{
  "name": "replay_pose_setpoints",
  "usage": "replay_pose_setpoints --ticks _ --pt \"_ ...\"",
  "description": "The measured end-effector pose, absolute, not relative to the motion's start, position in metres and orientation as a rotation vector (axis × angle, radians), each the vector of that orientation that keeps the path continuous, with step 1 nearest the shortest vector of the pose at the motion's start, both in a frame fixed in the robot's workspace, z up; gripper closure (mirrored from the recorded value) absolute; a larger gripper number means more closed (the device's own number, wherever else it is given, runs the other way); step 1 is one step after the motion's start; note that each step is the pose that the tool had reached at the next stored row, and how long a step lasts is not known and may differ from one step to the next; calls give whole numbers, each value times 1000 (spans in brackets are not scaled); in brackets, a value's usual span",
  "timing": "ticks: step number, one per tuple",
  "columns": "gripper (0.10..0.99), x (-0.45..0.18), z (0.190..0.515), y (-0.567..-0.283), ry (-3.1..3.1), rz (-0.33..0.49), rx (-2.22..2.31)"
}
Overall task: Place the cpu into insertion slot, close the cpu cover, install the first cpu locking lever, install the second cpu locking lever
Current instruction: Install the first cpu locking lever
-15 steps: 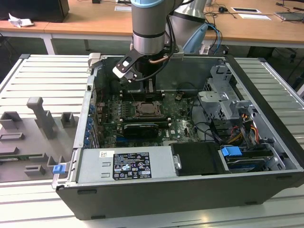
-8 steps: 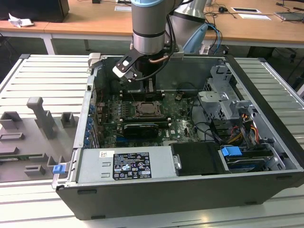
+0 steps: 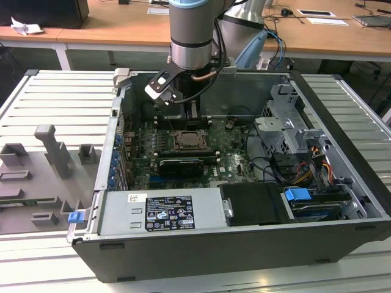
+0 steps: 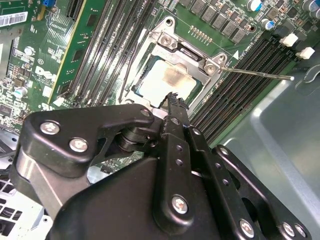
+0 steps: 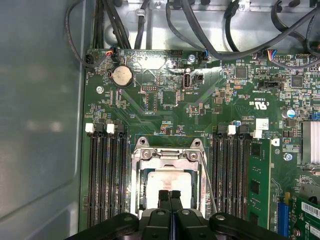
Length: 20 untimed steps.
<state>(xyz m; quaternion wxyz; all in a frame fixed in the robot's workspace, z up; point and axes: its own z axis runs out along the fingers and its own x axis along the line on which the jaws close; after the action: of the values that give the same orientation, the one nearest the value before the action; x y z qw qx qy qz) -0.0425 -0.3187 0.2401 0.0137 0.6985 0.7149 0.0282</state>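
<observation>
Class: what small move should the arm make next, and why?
Probably shift the shut jaws sideways onto the thin silvery wire lever. The silver-tan square cpu already sits under the lowered silvery frame cover, the jaws hang over it, and that lever juts out to one side, seemingly unlatched.

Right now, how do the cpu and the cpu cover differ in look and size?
The cpu is a solid square with a dull silver-tan top, while the cpu cover is a brighter silvery frame with an open square window. The cpu is the smaller of the two and shows through that window. The cpu cover is larger and frames it. Both are flat, square and metal.
</observation>
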Motion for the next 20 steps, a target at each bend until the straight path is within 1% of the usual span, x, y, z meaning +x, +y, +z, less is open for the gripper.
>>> replay_pose_setpoints --ticks 20 --pt "980 -43 245 -319 2227 88 2175"
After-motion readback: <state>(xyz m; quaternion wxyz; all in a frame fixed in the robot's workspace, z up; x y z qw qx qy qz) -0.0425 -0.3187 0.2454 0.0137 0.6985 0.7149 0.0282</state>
